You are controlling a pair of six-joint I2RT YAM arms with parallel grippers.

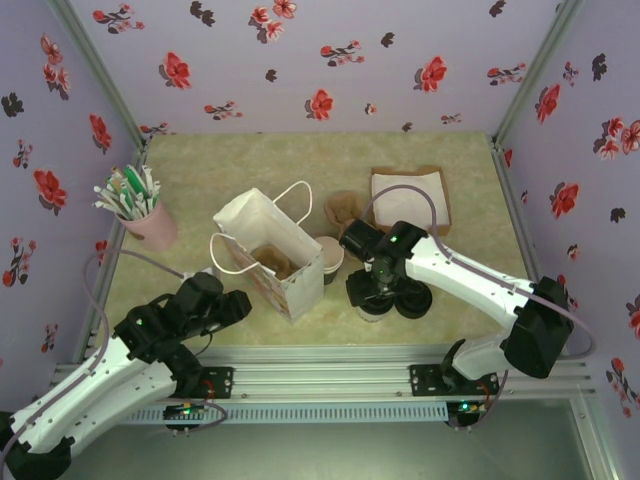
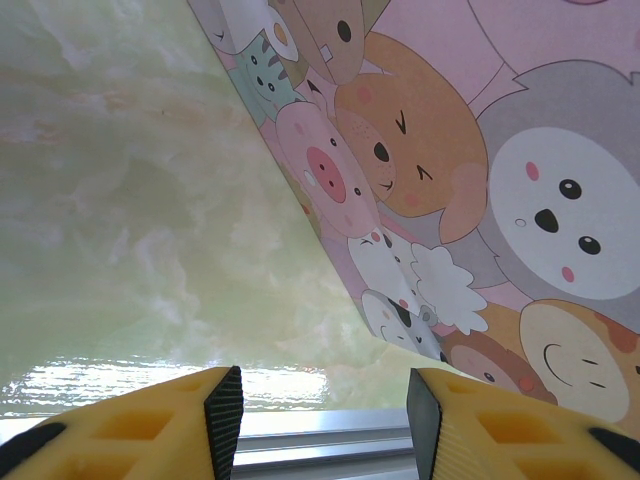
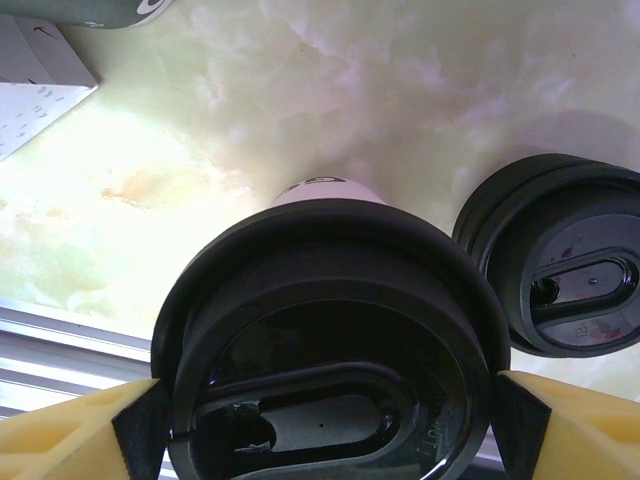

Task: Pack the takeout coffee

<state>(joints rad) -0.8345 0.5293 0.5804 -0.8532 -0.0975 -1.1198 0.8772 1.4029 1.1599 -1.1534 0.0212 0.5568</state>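
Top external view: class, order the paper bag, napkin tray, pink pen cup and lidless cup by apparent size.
1. paper bag
2. napkin tray
3. pink pen cup (with pens, nearly ties the tray)
4. lidless cup

**A:** What carries it all?

**B:** A pale green marbled surface.

**A:** What stands by the right end effector?

**B:** Directly under it is an upright pale paper cup with a round black plastic lid. Just right of that is a stack of black plastic lids. To the left, a lidless dark green paper cup stands beside a white paper bag with handles. Beyond is a brown tray of white napkins.

**A:** And the left end effector?

**B:** The bag's cartoon-animal side stands just ahead on its right. A pink cup of pens stands well ahead on its left.
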